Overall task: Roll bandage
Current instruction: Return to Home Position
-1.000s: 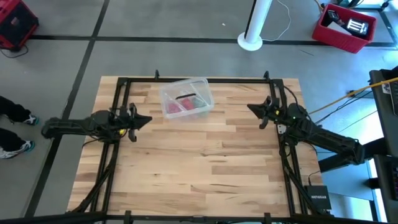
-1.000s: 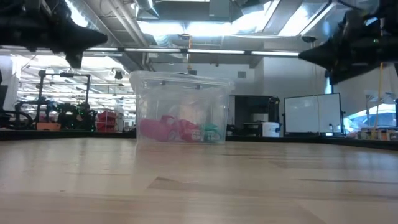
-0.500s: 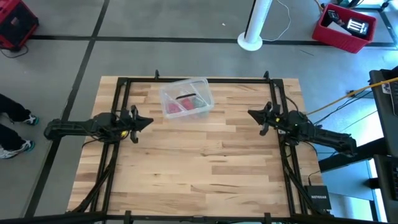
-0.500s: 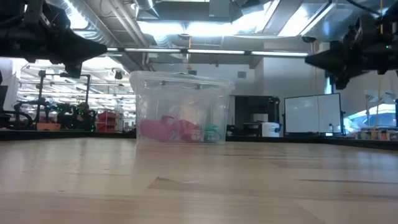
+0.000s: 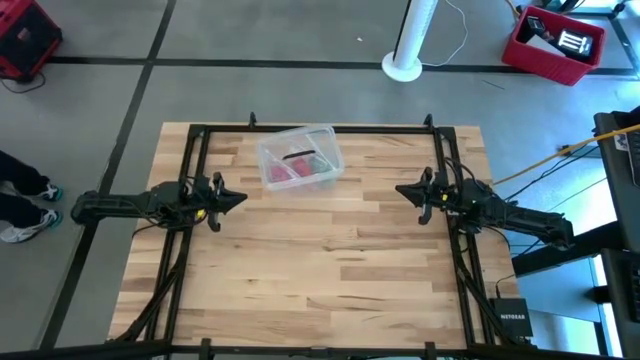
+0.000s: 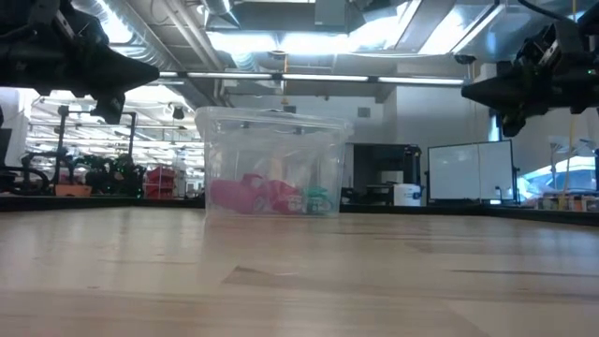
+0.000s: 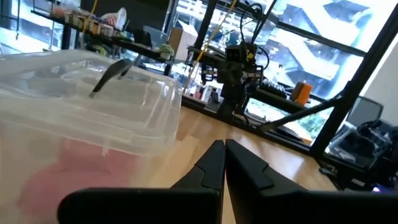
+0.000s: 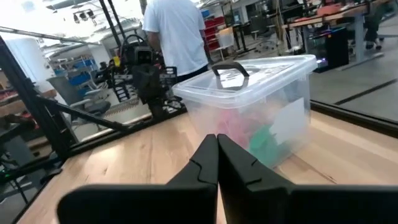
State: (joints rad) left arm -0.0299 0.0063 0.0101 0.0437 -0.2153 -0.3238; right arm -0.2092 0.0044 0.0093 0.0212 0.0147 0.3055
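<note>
Two grippers hang above the table point(image 5: 330, 270) on opposite sides, each empty with its fingers pressed together, as both wrist views confirm. The left gripper point(image 5: 238, 197) sits over the left side and the right gripper point(image 5: 402, 188) over the right, with their tips pointing toward each other. The bandage point(image 5: 284, 172) appears as a pink mass inside the clear box point(image 5: 322, 136), beside something green. The box stands near the table's far edge with its lid on, between the two arms and touched by neither. We judge the work on the box finished, so only the retreat to rest is left. To do it well, we would keep both pairs of fingers closed. We would draw each arm back along its own side at its present height and turn neither tip toward the box, so that no link brushes its wall or its handle. A person point(image 8: 177, 28) stands beyond the table on the left arm's side, so we favour a slow, even pull-back. Compared with one second ago, the right arm lies straighter, and its gripper has shifted a little toward the near edge and outward. The left gripper has barely moved, sitting slightly lower in the low view. The box and its contents have not stirred.
</note>
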